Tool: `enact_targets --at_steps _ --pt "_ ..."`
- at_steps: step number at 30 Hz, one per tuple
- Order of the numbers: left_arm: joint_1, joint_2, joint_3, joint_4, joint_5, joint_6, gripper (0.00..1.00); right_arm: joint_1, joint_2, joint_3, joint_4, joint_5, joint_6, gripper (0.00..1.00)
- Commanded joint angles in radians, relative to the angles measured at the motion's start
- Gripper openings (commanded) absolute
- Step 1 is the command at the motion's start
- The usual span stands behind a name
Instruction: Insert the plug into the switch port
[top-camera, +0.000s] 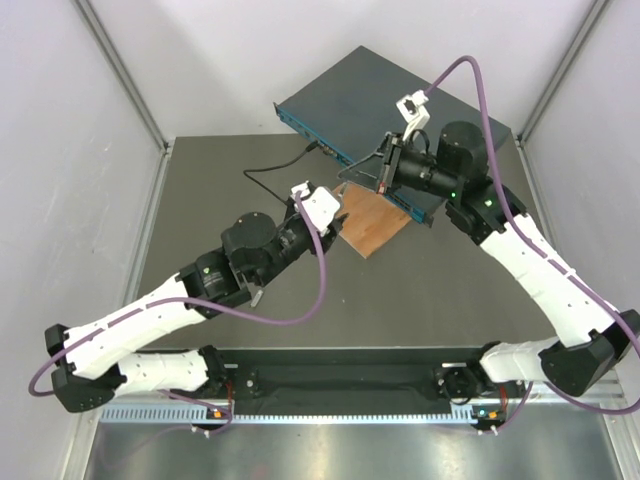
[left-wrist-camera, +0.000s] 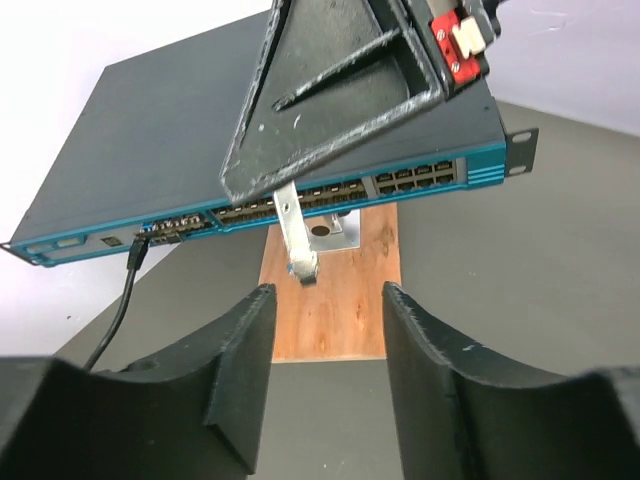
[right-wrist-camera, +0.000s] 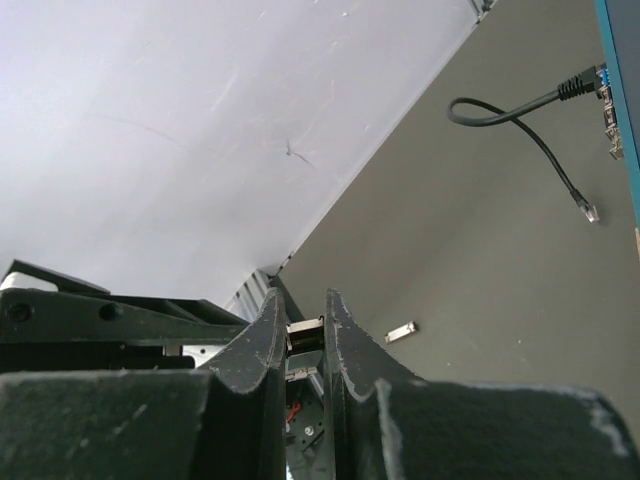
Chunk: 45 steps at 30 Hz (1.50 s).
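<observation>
Currently, plug (right-wrist-camera: 590, 212) is judged light, brittle-clipped, grippable at its body; left end effector (left-wrist-camera: 328, 295) released, right end effector (right-wrist-camera: 302, 300) clenched on metal strip (left-wrist-camera: 293, 225).

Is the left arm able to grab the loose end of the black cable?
Probably yes. The left arm has its jaws open, and the loose end of the cable lies bare on the table well below them.

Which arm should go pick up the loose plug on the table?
Left, probably. The left gripper is open, and the loose plug lies on its side of the table. The right gripper is shut on a small metal strip above the wooden board.
</observation>
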Motion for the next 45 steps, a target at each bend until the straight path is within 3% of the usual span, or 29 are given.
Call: enact_targets --at_steps 1,14,17,20,21,23,24,25,27,29,35,40,45 --pt "0.004 0.026 0.044 0.069 -0.003 -0.049 0.51 0.021 -0.030 0.008 0.027 0.016 -0.014 0.00" --pt "0.019 0.068 0.044 0.131 -0.049 -0.018 0.37 0.052 -0.056 -0.041 0.047 -0.013 -0.022 0.00" --pt "0.034 0.079 0.039 0.131 -0.052 -0.011 0.29 0.057 -0.053 -0.041 0.053 -0.019 -0.019 0.00" --pt "0.062 0.092 0.051 0.121 -0.033 -0.034 0.04 0.060 -0.050 -0.037 0.065 -0.031 -0.016 0.00" --pt "0.071 0.094 0.054 0.111 -0.020 -0.044 0.00 0.060 -0.050 -0.034 0.068 -0.033 -0.017 0.02" --pt "0.111 0.089 0.060 0.070 0.015 -0.096 0.00 0.058 -0.051 -0.029 0.071 -0.040 -0.035 0.20" --pt "0.132 0.073 0.059 0.057 0.100 -0.125 0.00 0.057 -0.053 -0.026 0.071 -0.040 -0.046 0.41" --pt "0.190 0.063 0.050 0.049 0.162 -0.197 0.00 0.049 -0.054 -0.015 0.067 -0.048 -0.058 0.52" --pt "0.249 0.024 0.031 0.046 0.360 -0.257 0.00 0.032 -0.054 0.000 0.064 -0.071 -0.094 0.70" --pt "0.321 0.002 0.012 0.048 0.488 -0.351 0.00 0.003 -0.053 0.038 0.053 -0.128 -0.155 0.78" --pt "0.419 -0.035 -0.007 0.066 0.818 -0.586 0.00 -0.028 -0.033 0.128 -0.014 -0.241 -0.327 0.82" --pt "0.505 -0.023 -0.045 0.196 1.003 -0.863 0.00 -0.029 -0.027 0.103 0.030 -0.342 -0.332 0.78" --pt "0.545 0.017 -0.055 0.279 1.137 -0.989 0.00 -0.028 -0.022 0.083 0.065 -0.398 -0.296 0.78"
